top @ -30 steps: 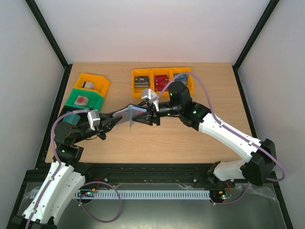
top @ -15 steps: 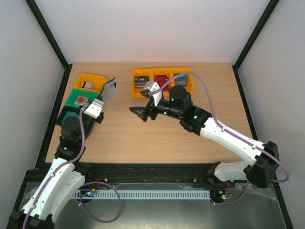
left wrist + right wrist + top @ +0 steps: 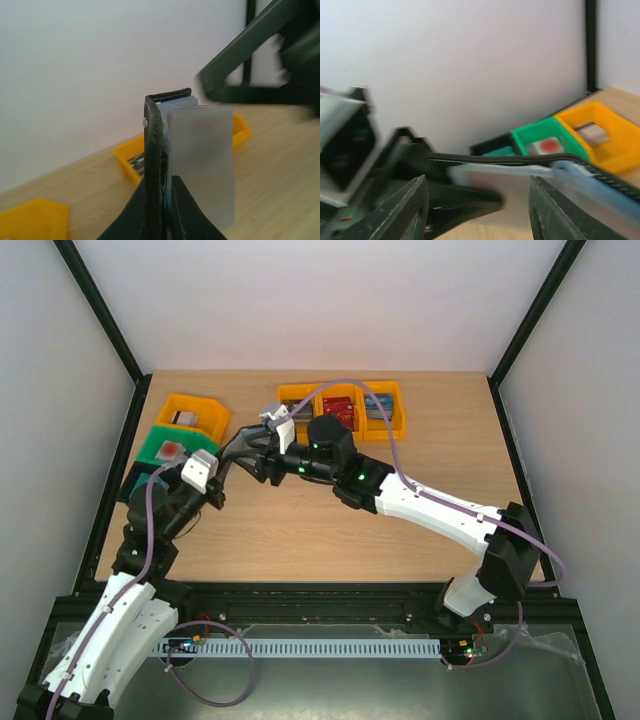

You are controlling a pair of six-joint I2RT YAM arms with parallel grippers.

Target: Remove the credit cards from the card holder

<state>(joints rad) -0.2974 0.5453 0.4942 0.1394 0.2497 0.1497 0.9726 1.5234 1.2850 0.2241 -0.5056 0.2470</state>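
Card holder [image 3: 152, 150] held upright in the air over the left part of the table [image 3: 300, 530], its lower edge clamped tight between the jaws of the left gripper [image 3: 162, 210]. One grey card [image 3: 205, 160] projected sideways from its grey-blue inside. The right gripper [image 3: 476, 192] had reached it with jaws standing apart, both fingers on the same side of the card and neither seen to touch it; both wrist views were blurred there.

Probable faults:
- If the right jaws closed on the leather edge as well as the card, the pull would likely drag the holder out of the left grip.
- A bite on the card's very margin might slip and let it drop to the table.
- A skewed pull could jam the card in its pocket.

Counts:
- One card holder.
- One card showing; any others in the pockets could not be counted.
- Two grippers.
- One green bin [image 3: 172, 447].
- One single orange bin [image 3: 195, 412].
- One orange row of compartments [image 3: 385, 410] at the back, partly hidden by the right arm.
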